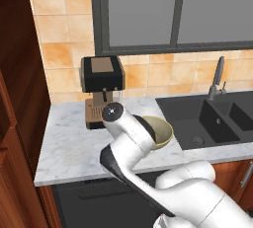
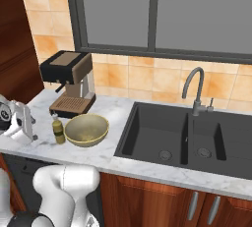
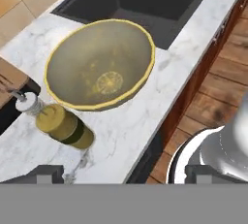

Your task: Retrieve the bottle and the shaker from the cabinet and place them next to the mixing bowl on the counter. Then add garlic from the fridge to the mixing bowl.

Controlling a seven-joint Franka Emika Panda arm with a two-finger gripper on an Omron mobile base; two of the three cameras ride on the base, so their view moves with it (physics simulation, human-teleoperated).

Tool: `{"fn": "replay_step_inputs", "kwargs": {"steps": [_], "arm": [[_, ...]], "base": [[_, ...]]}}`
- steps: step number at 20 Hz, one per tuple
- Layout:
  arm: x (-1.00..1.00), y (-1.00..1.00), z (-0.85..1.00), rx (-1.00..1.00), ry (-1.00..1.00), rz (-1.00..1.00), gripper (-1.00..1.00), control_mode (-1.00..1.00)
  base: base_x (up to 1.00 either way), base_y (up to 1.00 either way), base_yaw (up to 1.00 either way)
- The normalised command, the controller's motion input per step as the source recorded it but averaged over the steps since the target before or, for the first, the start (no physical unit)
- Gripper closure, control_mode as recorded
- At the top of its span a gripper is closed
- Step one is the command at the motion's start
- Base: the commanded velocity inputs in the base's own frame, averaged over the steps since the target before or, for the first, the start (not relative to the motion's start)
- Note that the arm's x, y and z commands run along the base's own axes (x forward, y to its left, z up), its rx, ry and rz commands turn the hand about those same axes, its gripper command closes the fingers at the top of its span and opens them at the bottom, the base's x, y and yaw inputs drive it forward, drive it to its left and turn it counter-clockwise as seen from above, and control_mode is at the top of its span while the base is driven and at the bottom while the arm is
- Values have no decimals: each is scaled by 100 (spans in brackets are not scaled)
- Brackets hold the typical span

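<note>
While the hand (image 3: pixel 121 173) hangs over the worktop (image 2: pixel 113 155) with its jaws spread wide and nothing between them, one bottle (image 2: pixel 58 129) stands upright at the lower left of the right base view, just beside one bowl (image 2: pixel 87 129). Seen through the hand view, that bottle (image 3: pixel 62 123) sits at the lower left, olive-yellow with a dark green band and a pale pointed cap, close to the rim of the bowl (image 3: pixel 99 63) in the middle of the frame. That bowl is wide, round and smooth, olive-yellow with a paler rim and a faint round mark at its bottom. Marble, white with grey veins, makes up the worktop. Behind the bowl, in the upper left of the right base view, stands one coffee machine (image 2: pixel 69 81), boxy, black and brown, with a slatted tray at its foot. One dark sink (image 2: pixel 189 132) with two square basins fills the right of that view, and one curved grey tap (image 2: pixel 196 91) rises at its back edge. Orange-tan square tiles (image 2: pixel 138 78) cover the wall under a dark-framed window (image 2: pixel 162 14). Reddish-brown wood of the cabinet (image 1: pixel 15 98) runs down the left edge of the left base view.
</note>
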Motion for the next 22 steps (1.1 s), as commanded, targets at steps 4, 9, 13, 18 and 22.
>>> {"fn": "replay_step_inputs", "kwargs": {"steps": [4, 9, 13, 18, 22], "arm": [[0, -21, 6, 52, 5, -60, -100, -100], [0, -16, 2, 54, -4, -72, -100, -100], [0, -3, 7, 50, -14, -75, -100, -100], [-2, -14, 24, 44, -5, -71, -100, -100], [-4, -35, 75, 32, 25, -69, -100, -100]], "base": [[0, 0, 0], [0, 0, 0], [0, 0, 0], [0, 0, 0], [0, 0, 0]]}}
